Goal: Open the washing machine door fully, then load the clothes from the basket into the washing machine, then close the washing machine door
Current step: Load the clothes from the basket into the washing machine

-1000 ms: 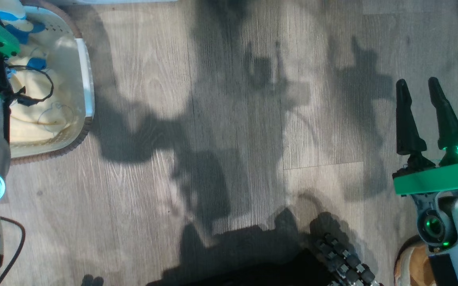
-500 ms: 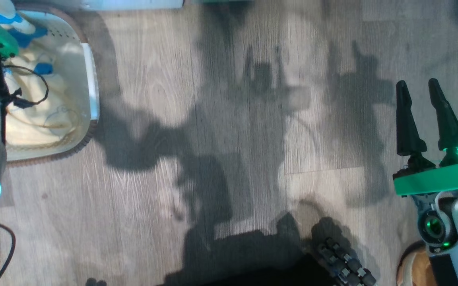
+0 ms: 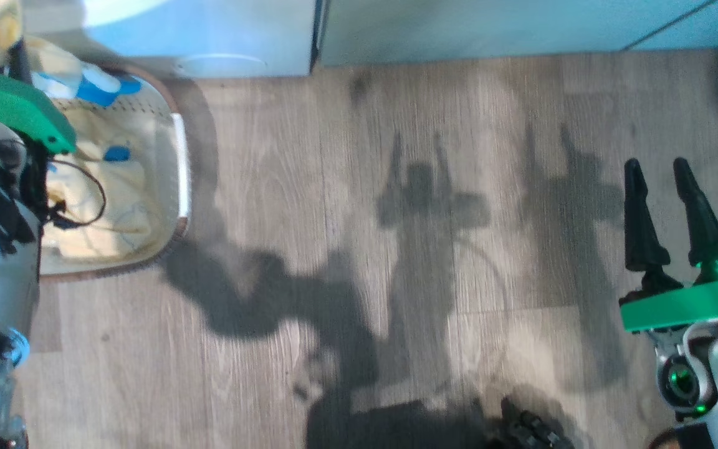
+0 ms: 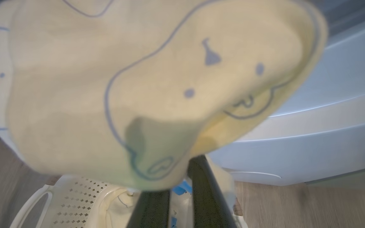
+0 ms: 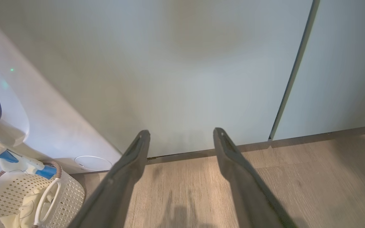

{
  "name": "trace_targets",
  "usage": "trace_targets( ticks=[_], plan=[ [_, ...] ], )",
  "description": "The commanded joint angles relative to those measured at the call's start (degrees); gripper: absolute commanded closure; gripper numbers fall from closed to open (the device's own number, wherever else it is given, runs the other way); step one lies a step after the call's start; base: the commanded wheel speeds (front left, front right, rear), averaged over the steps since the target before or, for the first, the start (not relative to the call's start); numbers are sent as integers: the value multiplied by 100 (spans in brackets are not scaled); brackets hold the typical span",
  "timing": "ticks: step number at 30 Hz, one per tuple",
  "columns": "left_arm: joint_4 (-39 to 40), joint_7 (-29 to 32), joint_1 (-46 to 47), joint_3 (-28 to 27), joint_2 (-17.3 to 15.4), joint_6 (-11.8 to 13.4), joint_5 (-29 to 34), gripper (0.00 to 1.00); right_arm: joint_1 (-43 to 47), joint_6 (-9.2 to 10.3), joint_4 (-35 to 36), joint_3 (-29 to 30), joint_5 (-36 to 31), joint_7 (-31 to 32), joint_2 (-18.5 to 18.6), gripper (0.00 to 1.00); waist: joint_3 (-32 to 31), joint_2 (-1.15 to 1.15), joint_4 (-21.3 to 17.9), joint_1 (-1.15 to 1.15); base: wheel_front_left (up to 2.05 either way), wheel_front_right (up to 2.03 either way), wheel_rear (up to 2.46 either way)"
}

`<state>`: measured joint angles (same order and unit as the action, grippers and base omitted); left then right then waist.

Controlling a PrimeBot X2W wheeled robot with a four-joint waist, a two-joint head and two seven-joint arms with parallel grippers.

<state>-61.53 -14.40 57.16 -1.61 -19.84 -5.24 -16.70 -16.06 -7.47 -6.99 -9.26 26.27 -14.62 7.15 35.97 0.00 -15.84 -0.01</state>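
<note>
Head view first: basket [image 3: 179, 156] sits on the floor [image 3: 396, 249] at my left, just in front of the washing machine [image 3: 209, 31], with clothes [image 3: 116, 206] lying in it. The right gripper [image 3: 655, 165] hangs well off to the right, fingers apart, holding nothing.

Left wrist view: left gripper [image 4: 177, 183] is pinched on a bear-print garment [image 4: 157, 79] lifted above the basket, with the machine's white front beyond.

Right wrist view: pale cabinets [image 5: 201, 63] ahead, machine and basket at the left.

I judge loading is under way. This piece goes into the drum, the rest follow, then the door gets closed. How wide it stands I cannot tell.
</note>
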Motion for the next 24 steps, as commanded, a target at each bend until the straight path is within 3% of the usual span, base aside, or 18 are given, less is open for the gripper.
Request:
trace_targets(
  ticks=[1, 11, 24],
  plan=[
    [204, -60, -64, -66, -246, -34, 45, 100, 159, -2, 121, -43, -21, -38, 137, 0, -206, 0, 92, 1, 0, 0, 0],
    [795, 34, -70, 411, -501, -219, -18, 100, 374, -2, 96, -40, -32, -38, 128, 0, -728, 0, 264, 1, 0, 0, 0],
    [1789, 1028, 852, 1027, -1239, -224, -814, 100, 251, -2, 121, -112, 24, -38, 82, 0, -492, 0, 100, 1, 0, 0, 0]
  ],
)
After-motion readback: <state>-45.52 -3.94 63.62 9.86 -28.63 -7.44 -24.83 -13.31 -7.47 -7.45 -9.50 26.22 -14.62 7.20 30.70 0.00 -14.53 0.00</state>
